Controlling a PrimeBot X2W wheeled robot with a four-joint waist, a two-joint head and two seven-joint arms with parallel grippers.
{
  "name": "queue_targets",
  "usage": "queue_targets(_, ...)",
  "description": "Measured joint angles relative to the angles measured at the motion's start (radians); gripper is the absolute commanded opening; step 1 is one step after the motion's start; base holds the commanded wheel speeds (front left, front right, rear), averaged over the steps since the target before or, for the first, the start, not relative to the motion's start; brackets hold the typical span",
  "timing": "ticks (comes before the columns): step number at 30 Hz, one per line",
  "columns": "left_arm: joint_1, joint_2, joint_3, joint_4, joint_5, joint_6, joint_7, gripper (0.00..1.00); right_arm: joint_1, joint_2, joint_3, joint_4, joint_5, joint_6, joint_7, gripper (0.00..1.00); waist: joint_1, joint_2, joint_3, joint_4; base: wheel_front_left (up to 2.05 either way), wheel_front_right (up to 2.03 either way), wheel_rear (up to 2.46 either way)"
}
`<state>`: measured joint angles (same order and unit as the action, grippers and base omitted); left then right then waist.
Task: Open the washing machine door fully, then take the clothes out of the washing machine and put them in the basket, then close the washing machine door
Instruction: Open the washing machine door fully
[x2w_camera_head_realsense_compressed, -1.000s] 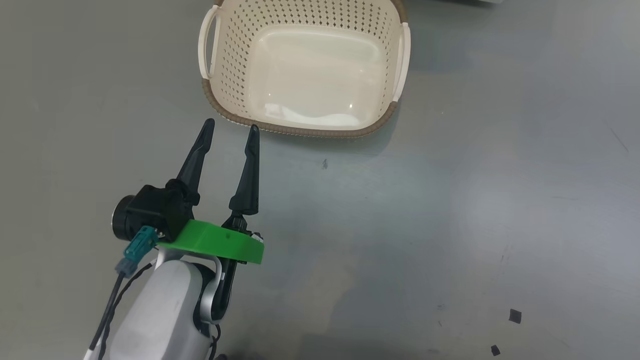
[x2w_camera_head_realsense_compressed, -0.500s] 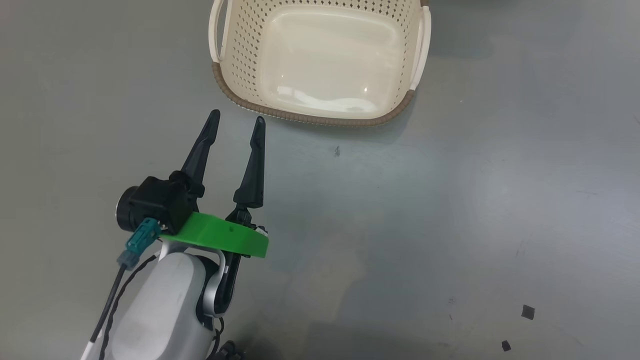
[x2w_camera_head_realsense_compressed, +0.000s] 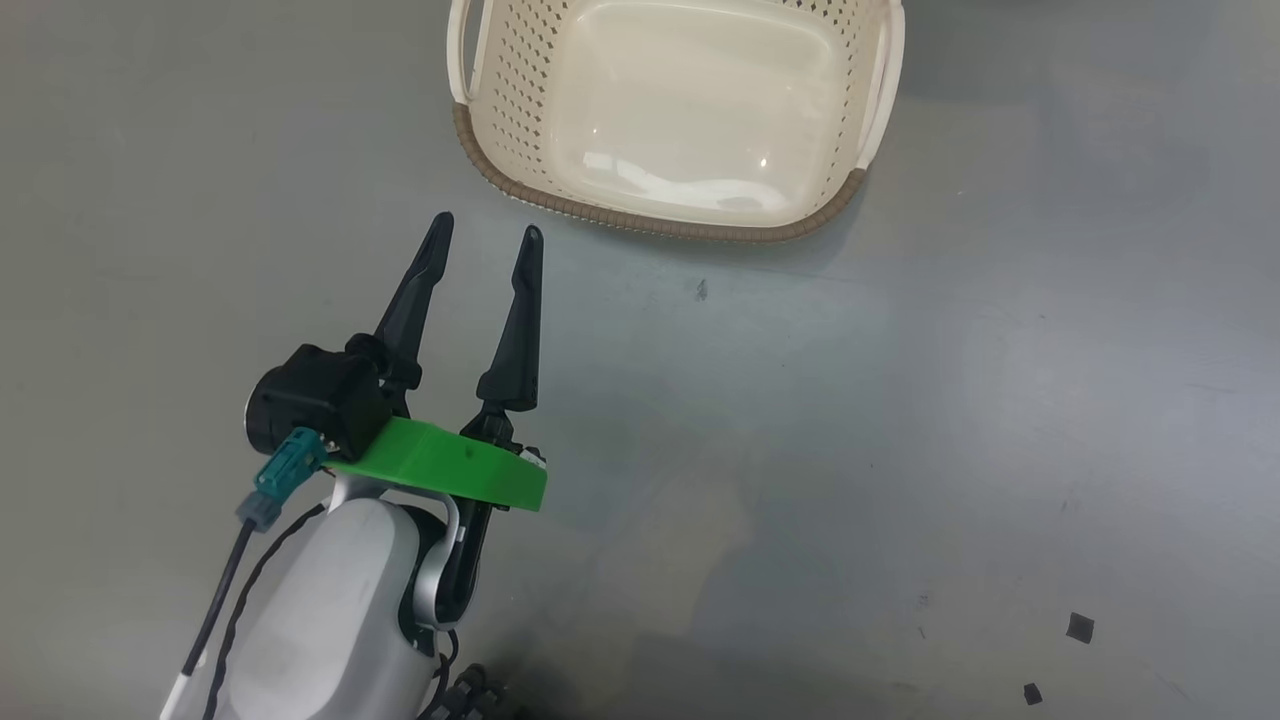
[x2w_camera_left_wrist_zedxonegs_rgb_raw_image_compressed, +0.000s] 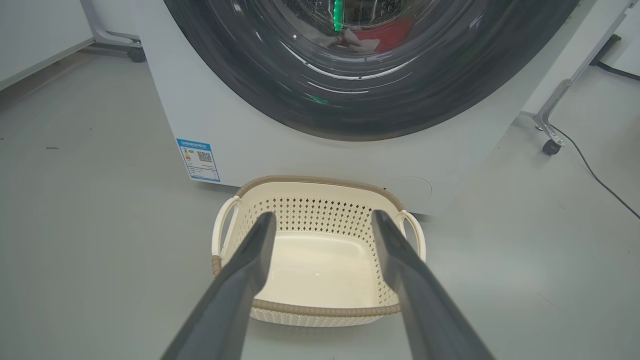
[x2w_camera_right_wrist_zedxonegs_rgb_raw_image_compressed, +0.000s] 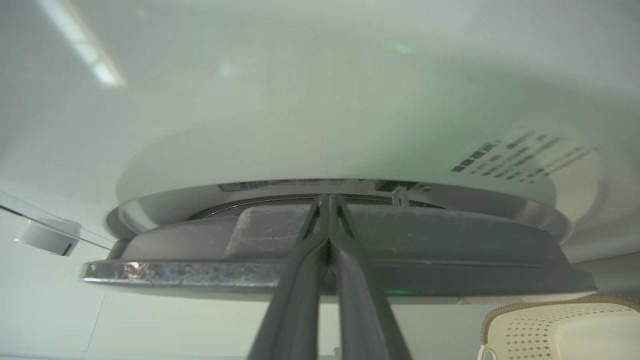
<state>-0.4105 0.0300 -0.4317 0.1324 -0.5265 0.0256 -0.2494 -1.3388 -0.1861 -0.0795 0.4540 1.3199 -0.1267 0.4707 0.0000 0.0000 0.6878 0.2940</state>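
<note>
The cream basket (x2w_camera_head_realsense_compressed: 650, 225) with its brown rim stands empty on the grey floor, just beyond my left gripper (x2w_camera_head_realsense_compressed: 488, 225), which is open and holds nothing. In the left wrist view the open left gripper (x2w_camera_left_wrist_zedxonegs_rgb_raw_image_compressed: 324, 216) points at the basket (x2w_camera_left_wrist_zedxonegs_rgb_raw_image_compressed: 320, 179), which sits right before the white washing machine (x2w_camera_left_wrist_zedxonegs_rgb_raw_image_compressed: 250, 135). Behind the black-rimmed washing machine door (x2w_camera_left_wrist_zedxonegs_rgb_raw_image_compressed: 350, 120), red clothes (x2w_camera_left_wrist_zedxonegs_rgb_raw_image_compressed: 390, 37) show through the glass. My right gripper (x2w_camera_right_wrist_zedxonegs_rgb_raw_image_compressed: 327, 197) is shut, its tips lying at the seam between the door's grey edge (x2w_camera_right_wrist_zedxonegs_rgb_raw_image_compressed: 450, 235) and the machine's front (x2w_camera_right_wrist_zedxonegs_rgb_raw_image_compressed: 300, 100). The basket's corner (x2w_camera_right_wrist_zedxonegs_rgb_raw_image_compressed: 550, 325) shows low right.
A blue label (x2w_camera_left_wrist_zedxonegs_rgb_raw_image_compressed: 199, 160) and a round service flap (x2w_camera_left_wrist_zedxonegs_rgb_raw_image_compressed: 407, 187) sit low on the machine's front. A wheeled frame leg (x2w_camera_left_wrist_zedxonegs_rgb_raw_image_compressed: 550, 145) and a black cable (x2w_camera_left_wrist_zedxonegs_rgb_raw_image_compressed: 600, 180) lie to its right. Small black scraps (x2w_camera_head_realsense_compressed: 1080, 627) dot the floor.
The whole head picture has shifted, so the basket now sits higher and further right in it; the camera moved. The left gripper stays open and holds its pose.
</note>
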Motion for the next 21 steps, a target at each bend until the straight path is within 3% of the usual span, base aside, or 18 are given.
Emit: queue_targets(21,-0.001,-0.001,-0.02,0.009,0.0,0.006,0.0,1.0,-0.089,0.004,-0.08,0.179,0.12,-0.001,0.108,0.0,0.0,0.0,0.004,0.01,0.0,0.0,0.0)
